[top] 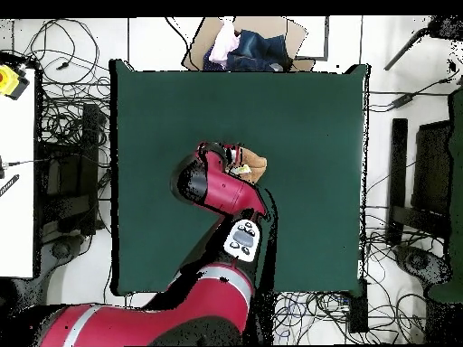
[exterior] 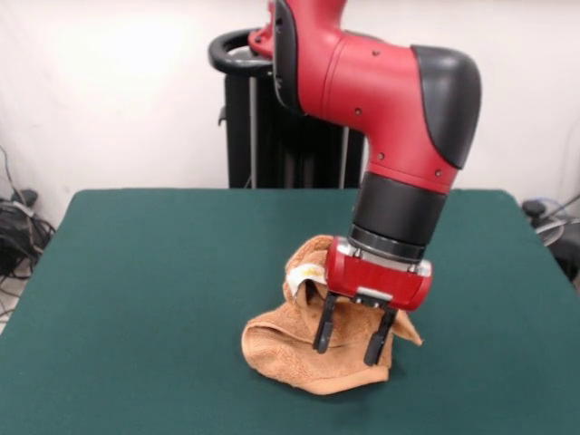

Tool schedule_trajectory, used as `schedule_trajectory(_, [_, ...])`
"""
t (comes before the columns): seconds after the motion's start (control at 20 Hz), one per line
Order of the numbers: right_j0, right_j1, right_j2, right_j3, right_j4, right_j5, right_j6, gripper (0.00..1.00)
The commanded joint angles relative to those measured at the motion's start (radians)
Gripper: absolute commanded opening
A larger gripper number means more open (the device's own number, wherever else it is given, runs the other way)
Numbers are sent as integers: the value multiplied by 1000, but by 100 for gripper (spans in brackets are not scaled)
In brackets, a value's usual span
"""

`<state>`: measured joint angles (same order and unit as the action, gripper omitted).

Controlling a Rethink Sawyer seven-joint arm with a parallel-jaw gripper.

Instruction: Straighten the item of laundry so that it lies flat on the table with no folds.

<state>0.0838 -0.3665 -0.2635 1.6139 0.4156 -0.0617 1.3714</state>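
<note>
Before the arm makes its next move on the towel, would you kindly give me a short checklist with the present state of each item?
1. Towel flat on the table: not ok, it is bunched, with one part raised.
2. Gripper over the towel: ok, it hangs just in front of the raised part.
3. Fingers apart, ready to close: ok, a gap shows between them.
4. Cloth held between the fingers: no, the fingers are wide apart and grip no cloth.
5. Room to spread: ok, green table shows on all sides of the towel.
</note>
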Motion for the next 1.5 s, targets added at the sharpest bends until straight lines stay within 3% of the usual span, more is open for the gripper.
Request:
schedule_trajectory(0.05, [-14,26,96,43,31,-24,285,100])
schedule_trajectory(0.5, [-28,0,128,93,4,26,267,100])
schedule_trajectory(0.8, [-43,-70,147,150,-13,206,204,100])
schedule_trajectory(0.95, [-101,-64,212,173,-40,237,164,100])
schedule_trajectory(1.5, [-160,-23,268,177,-113,300,105,100])
